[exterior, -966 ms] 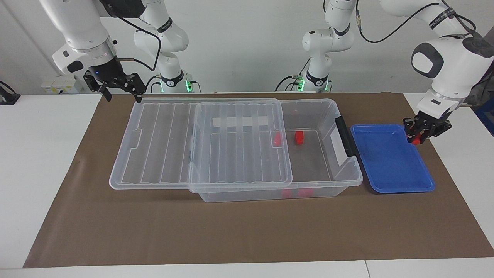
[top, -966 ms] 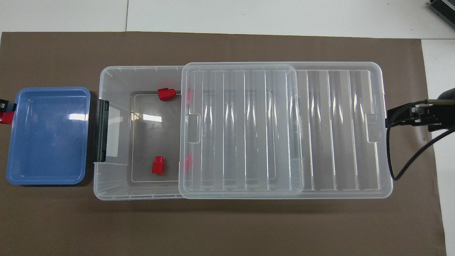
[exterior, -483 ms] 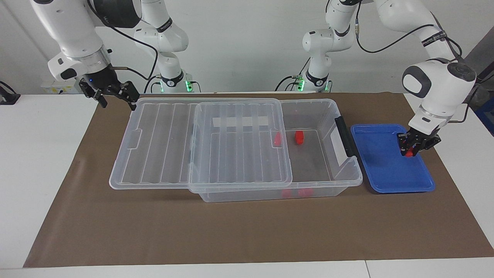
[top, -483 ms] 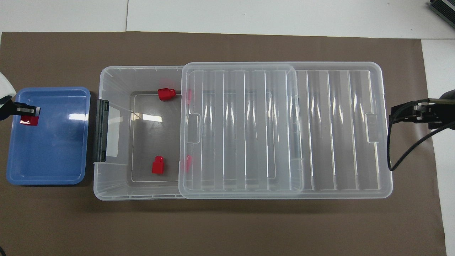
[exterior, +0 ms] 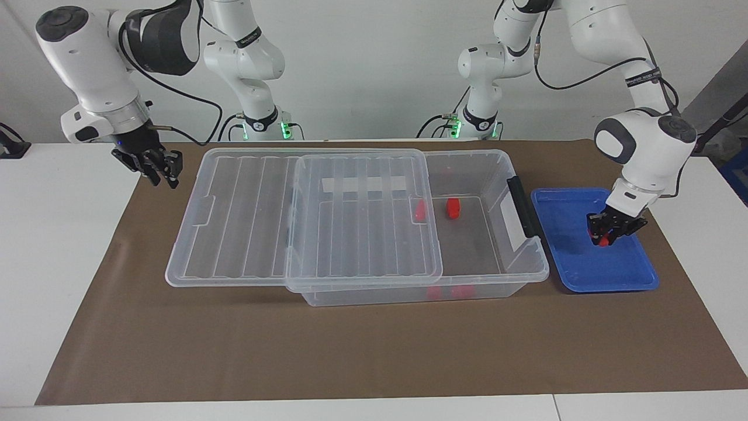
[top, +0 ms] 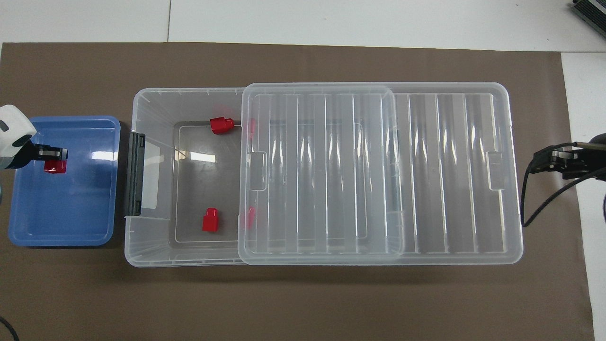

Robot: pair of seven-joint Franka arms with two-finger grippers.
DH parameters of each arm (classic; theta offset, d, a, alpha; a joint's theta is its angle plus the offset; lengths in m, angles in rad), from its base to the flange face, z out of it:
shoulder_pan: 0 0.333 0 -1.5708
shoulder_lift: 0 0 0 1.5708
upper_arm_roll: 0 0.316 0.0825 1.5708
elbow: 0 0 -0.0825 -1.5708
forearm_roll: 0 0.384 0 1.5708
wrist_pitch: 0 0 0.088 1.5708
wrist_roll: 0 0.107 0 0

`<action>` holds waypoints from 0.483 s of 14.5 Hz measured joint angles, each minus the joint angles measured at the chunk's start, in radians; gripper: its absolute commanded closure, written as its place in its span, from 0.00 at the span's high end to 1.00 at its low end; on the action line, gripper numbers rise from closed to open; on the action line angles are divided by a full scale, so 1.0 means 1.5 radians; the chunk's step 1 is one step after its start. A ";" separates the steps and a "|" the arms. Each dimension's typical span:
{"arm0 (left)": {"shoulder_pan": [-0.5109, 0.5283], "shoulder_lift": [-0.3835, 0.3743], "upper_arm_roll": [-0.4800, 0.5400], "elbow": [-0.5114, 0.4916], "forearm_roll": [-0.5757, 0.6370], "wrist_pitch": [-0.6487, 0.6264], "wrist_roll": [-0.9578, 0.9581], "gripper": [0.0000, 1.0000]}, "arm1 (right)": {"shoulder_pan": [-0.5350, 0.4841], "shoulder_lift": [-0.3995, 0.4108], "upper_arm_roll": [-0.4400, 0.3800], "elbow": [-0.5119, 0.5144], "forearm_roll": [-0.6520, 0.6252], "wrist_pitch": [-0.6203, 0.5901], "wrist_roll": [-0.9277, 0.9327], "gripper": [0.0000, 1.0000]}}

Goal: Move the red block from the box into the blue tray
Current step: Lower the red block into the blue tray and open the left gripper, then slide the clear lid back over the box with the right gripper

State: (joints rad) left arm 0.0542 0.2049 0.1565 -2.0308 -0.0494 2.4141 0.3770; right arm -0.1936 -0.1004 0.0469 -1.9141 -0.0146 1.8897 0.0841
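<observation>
We see the left gripper point(exterior: 608, 238) point(top: 54, 160) clamped shut on a red block point(exterior: 605, 240) point(top: 55, 166), which it holds at the blue tray point(exterior: 608, 286) point(top: 61, 227). In the overhead view the block sits toward the tray's ten o'clock corner, and we cannot tell whether it touches the tray floor. The tray lies on the brown mat point(exterior: 350, 351) just beside the clear box point(exterior: 497, 169) point(top: 151, 246), at the box's nine o'clock in the overhead view, next to its black handle point(exterior: 522, 206) point(top: 136, 174). The ribbed lid point(exterior: 362, 234) point(top: 322, 170) lies shifted toward the right arm's end of the table, leaving the box open at the end by the tray. In that open part we count two more red blocks point(top: 221, 125) point(top: 209, 220) on the box floor, one at about twelve o'clock and one at about six in the overhead view, with hints of others under the lid's edge. The right gripper point(exterior: 163, 172) point(top: 544, 158) hangs over the mat at the lid's three o'clock end in the overhead view, clear of the lid; it is about half open and closing.
</observation>
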 measured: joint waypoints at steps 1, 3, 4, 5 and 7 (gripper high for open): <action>0.001 0.006 0.000 -0.007 -0.005 0.017 -0.001 0.00 | -0.009 -0.002 0.000 -0.019 0.000 0.026 0.000 0.00; 0.002 0.017 -0.001 -0.021 -0.040 0.041 -0.002 0.00 | -0.020 -0.002 -0.001 -0.046 0.000 0.063 0.000 0.00; 0.002 0.020 -0.001 -0.023 -0.055 0.046 -0.002 0.00 | -0.023 -0.002 -0.001 -0.056 0.000 0.081 0.000 0.00; 0.002 0.021 -0.001 -0.023 -0.063 0.047 -0.002 0.00 | -0.024 -0.001 -0.001 -0.066 0.000 0.106 0.000 0.00; 0.002 0.022 -0.001 -0.024 -0.066 0.047 -0.002 0.00 | -0.023 0.012 0.003 -0.079 0.000 0.168 0.000 0.00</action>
State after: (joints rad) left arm 0.0571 0.2377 0.1552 -2.0663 -0.1479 2.4847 0.3736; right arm -0.2277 -0.0822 0.0507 -2.0327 -0.0145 2.1411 0.0840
